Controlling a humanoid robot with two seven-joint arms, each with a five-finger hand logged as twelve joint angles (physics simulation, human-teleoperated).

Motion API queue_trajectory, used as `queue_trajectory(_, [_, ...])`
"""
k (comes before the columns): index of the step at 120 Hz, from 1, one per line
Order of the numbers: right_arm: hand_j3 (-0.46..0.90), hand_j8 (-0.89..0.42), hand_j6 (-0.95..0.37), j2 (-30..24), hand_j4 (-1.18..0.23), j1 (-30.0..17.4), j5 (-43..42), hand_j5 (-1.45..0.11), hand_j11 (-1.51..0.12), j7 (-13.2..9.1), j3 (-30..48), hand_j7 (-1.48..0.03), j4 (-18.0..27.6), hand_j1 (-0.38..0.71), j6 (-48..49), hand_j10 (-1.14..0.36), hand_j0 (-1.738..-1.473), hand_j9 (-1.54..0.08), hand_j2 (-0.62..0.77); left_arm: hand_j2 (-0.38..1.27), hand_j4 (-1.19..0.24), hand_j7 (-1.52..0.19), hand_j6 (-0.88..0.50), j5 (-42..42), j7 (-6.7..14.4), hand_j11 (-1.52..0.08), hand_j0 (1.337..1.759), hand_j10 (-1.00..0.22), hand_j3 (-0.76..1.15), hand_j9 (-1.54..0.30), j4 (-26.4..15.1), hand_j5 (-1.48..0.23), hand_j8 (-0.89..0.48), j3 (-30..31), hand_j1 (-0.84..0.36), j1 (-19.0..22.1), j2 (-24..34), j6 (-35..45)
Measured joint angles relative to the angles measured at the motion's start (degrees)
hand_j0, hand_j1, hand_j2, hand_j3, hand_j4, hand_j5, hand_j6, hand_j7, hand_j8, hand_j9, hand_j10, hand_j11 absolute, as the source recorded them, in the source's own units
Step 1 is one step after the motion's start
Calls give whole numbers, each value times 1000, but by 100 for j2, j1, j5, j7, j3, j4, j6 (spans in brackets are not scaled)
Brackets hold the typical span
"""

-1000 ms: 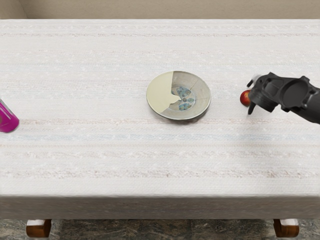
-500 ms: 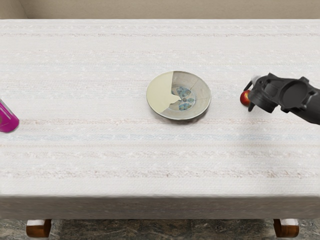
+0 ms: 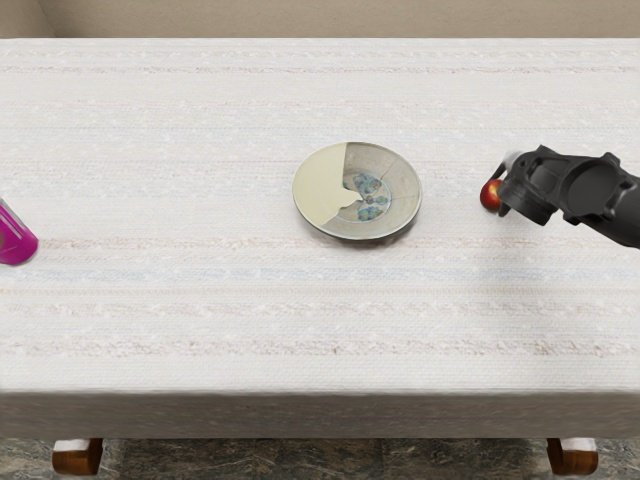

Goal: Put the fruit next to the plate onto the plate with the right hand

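Far to the right hand's left, a pink object [image 3: 14,238] sits at the table [image 3: 200,330] edge. The plate [image 3: 330,180] lies well left of the hand. The red fruit [image 3: 489,196] rests on the table at the fingertips, and the right hand [image 3: 535,188] seems curled around it, half hiding it.

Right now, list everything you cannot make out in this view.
1. The fruit: head view, partly hidden behind the right hand; only part of its red side shows, so its kind is unclear.
2. Whether the right hand grips the fruit: hidden by the hand's own bulk.
3. The pink object: cut off by the left edge.
4. The pattern on the plate: too small to read.
5. The left arm: out of view.
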Motion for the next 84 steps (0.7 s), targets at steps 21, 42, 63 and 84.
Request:
queue_trajectory(21, [-1, -170, -322, 0, -475, 10, 12, -794, -814, -10, 1, -880, 7, 317, 19, -621, -1654, -714, -33, 0, 0, 0, -1, 0, 0, 0, 1658, 0, 0, 0, 0, 0, -1, -1, 349, 4, 0, 0])
queue_trajectory(42, [-1, -211, -380, -3, -505, 35, 31, -843, -861, -25, -7, -884, 43, 289, 24, -654, -1651, -741, 15, 0, -1, 0, -1, 0, -1, 0, 1658, -1, 0, 0, 0, 0, -1, -6, 349, 35, 0, 0])
queue_trajectory(63, [0, -271, -413, -5, -512, 45, 35, -876, -888, -21, -3, -886, 56, 267, 26, -664, -1650, -775, 2, 0, -1, 0, -1, 0, -1, 0, 1658, -1, 0, 0, 0, 0, -1, -7, 349, 35, 0, 0])
queue_trajectory(84, [-1, -449, -441, -55, -533, 147, 41, -889, -896, -12, 3, -886, 211, 256, 21, -670, -1649, -835, 15, 0, -1, 0, -1, 0, -1, 0, 1658, 0, 0, 0, 0, 0, -1, -5, 349, 43, 0, 0])
